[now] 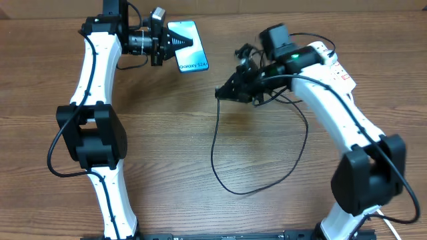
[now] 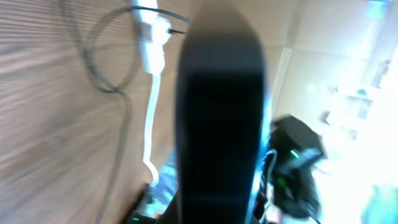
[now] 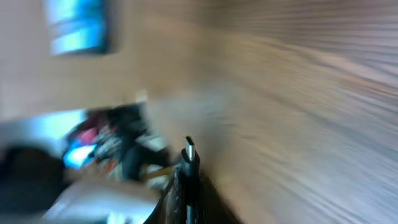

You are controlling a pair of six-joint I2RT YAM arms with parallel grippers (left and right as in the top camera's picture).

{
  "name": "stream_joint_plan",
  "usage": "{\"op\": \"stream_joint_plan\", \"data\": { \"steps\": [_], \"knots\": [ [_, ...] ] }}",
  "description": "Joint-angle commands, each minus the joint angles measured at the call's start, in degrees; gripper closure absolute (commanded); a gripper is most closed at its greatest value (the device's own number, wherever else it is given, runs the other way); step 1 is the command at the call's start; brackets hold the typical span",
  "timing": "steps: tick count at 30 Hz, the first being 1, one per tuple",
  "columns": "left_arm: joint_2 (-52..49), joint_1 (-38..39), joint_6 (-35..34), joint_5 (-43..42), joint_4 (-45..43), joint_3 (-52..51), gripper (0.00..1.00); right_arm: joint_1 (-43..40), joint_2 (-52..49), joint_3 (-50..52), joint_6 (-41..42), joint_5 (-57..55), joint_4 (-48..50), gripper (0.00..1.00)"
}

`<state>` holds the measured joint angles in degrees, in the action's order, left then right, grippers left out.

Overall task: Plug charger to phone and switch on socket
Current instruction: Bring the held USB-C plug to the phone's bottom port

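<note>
The phone (image 1: 189,48), with a blue-cyan screen and dark text, is at the back centre. My left gripper (image 1: 175,41) is shut on its left end. In the left wrist view the phone (image 2: 221,106) is a blurred dark slab filling the middle. My right gripper (image 1: 225,91) is shut on the charger's connector end, to the right of the phone and apart from it. The black cable (image 1: 220,167) loops down over the table. In the right wrist view the connector tip (image 3: 188,149) sticks out of the jaws (image 3: 186,186) and the phone (image 3: 78,25) is at the upper left. The socket (image 2: 151,37) shows only as a blurred white oblong.
The socket's thick white lead (image 2: 151,118) runs across the wooden table (image 1: 167,147) in the left wrist view. In the overhead view the right arm (image 1: 320,87) covers the back right. The left arm (image 1: 93,113) stands along the left side.
</note>
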<state>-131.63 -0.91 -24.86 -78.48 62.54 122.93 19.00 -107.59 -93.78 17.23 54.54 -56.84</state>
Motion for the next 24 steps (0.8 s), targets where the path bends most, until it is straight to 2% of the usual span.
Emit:
{"op": "stream_joint_plan", "data": {
  "steps": [1, 6, 13, 19, 24],
  "knots": [
    [1.05, -0.33, 1.09, -12.17, -0.63, 0.70, 0.96, 0.04, 0.85, -0.31, -9.35, 17.22, 0.35, 0.96],
    [1.05, 0.07, 1.11, -12.15, -0.61, 0.70, 0.96, 1.62, 0.85, -0.31, -8.81, 18.91, 2.99, 0.96],
    [1.05, 0.35, -0.72, -12.15, -0.59, 0.70, 0.96, 1.40, 0.85, -0.31, 1.46, 14.36, 12.48, 0.96],
    [1.05, 0.35, -0.85, -12.15, -0.66, 0.70, 0.96, 1.73, 0.85, -0.31, 3.17, 12.15, 14.05, 0.96],
    [1.05, 0.59, -0.83, -12.17, -0.61, 0.70, 0.96, 1.84, 0.85, -0.31, 8.48, 12.20, 18.14, 0.96]
  ]
}}
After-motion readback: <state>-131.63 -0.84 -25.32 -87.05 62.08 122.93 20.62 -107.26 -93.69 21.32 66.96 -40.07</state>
